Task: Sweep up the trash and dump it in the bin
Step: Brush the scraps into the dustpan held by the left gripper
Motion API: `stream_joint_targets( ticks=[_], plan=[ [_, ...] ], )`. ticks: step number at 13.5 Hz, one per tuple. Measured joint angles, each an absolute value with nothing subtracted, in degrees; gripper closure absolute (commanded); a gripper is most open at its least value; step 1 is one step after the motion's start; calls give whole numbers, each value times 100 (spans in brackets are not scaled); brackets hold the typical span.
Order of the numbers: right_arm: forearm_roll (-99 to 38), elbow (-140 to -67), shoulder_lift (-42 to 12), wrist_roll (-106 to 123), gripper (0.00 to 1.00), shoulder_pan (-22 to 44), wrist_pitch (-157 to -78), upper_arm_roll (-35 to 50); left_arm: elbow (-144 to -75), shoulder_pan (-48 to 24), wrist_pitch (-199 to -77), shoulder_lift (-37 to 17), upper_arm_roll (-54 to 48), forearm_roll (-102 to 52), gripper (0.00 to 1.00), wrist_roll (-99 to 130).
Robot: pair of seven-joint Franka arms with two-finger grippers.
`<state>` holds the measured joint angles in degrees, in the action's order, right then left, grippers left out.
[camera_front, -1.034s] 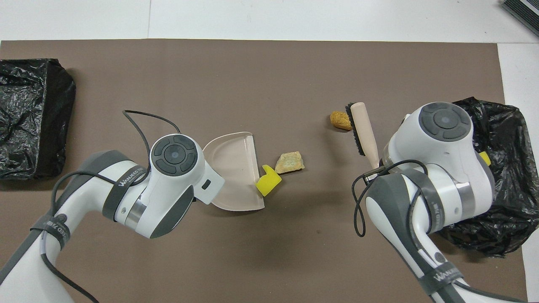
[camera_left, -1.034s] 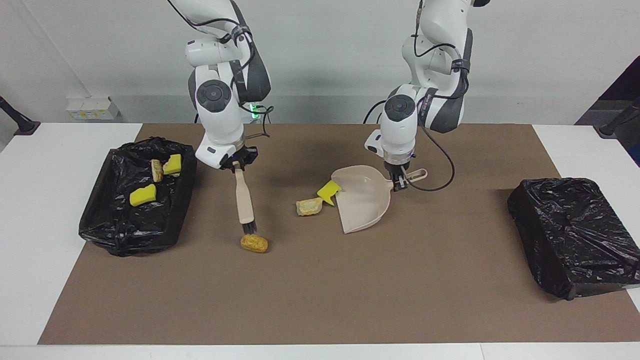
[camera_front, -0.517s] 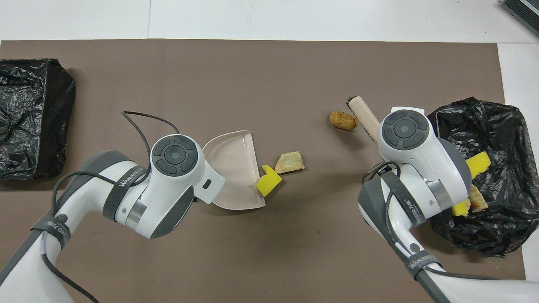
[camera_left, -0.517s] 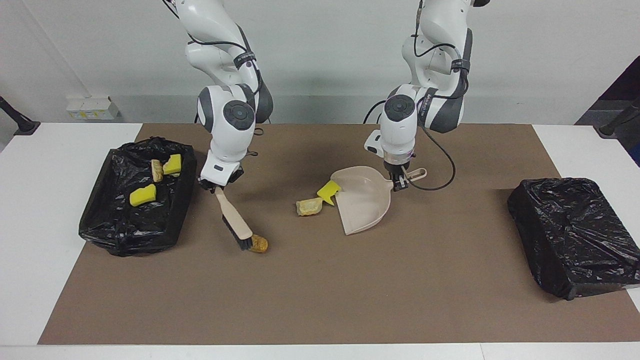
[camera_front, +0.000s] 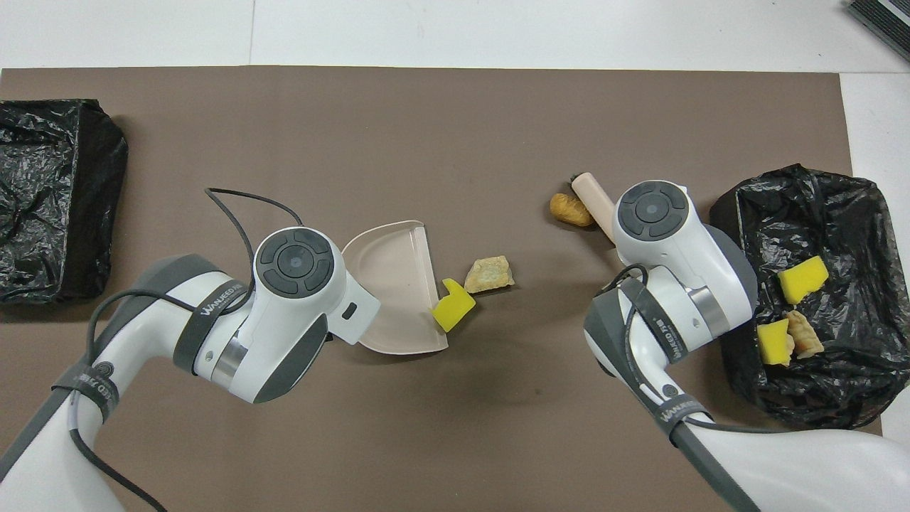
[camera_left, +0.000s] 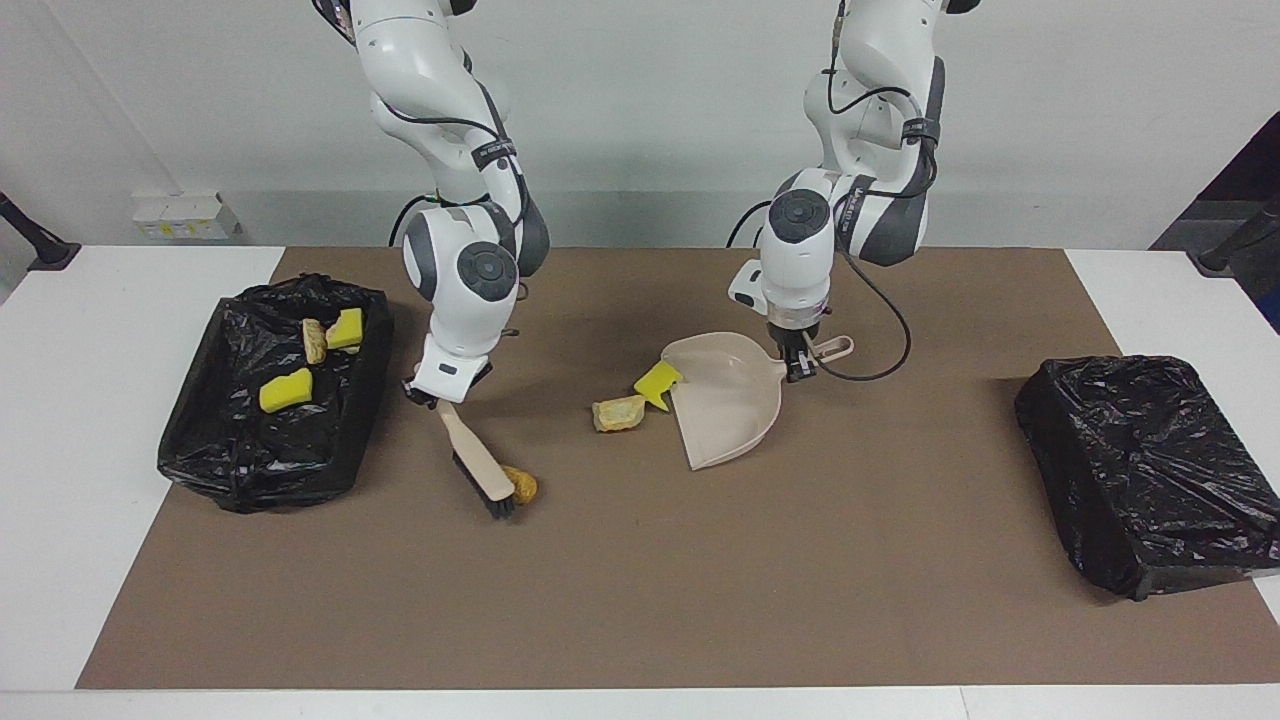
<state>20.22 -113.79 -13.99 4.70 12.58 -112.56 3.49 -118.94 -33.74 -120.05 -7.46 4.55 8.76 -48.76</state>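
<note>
My right gripper (camera_left: 441,398) is shut on the handle of a beige brush (camera_left: 478,468) that slants down to the brown mat. The black bristles (camera_left: 497,500) rest against a golden-brown roll (camera_left: 521,486) (camera_front: 571,210), on its side toward the right arm's end. My left gripper (camera_left: 797,370) is shut on the handle of the beige dustpan (camera_left: 727,400) (camera_front: 397,284), which lies flat on the mat. A yellow sponge chunk (camera_left: 658,382) (camera_front: 453,311) touches the pan's lip, with a tan bread lump (camera_left: 618,412) (camera_front: 489,274) beside it. In the overhead view both grippers are hidden under their wrists.
A black-bagged bin (camera_left: 250,455) (camera_front: 839,213) at the right arm's end holds two yellow sponges (camera_left: 286,390) and a bread piece (camera_left: 314,340). A second black-bagged bin (camera_left: 1150,470) (camera_front: 50,199) stands at the left arm's end. A cable (camera_left: 880,350) loops beside the dustpan handle.
My right arm has turned the brush from nearly upright to slanted and brought its head round to the bin side of the roll, which shifted slightly. The left arm and dustpan stayed still.
</note>
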Motion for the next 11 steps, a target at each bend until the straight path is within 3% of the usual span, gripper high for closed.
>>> stream_joint_targets(
  ticks=[11],
  plan=[
    [-289, -12105, -819, -200, 100, 2321, -10944, 385, -11900, -3373, -12005, -737, 456, 876, 100, -4855]
  ],
)
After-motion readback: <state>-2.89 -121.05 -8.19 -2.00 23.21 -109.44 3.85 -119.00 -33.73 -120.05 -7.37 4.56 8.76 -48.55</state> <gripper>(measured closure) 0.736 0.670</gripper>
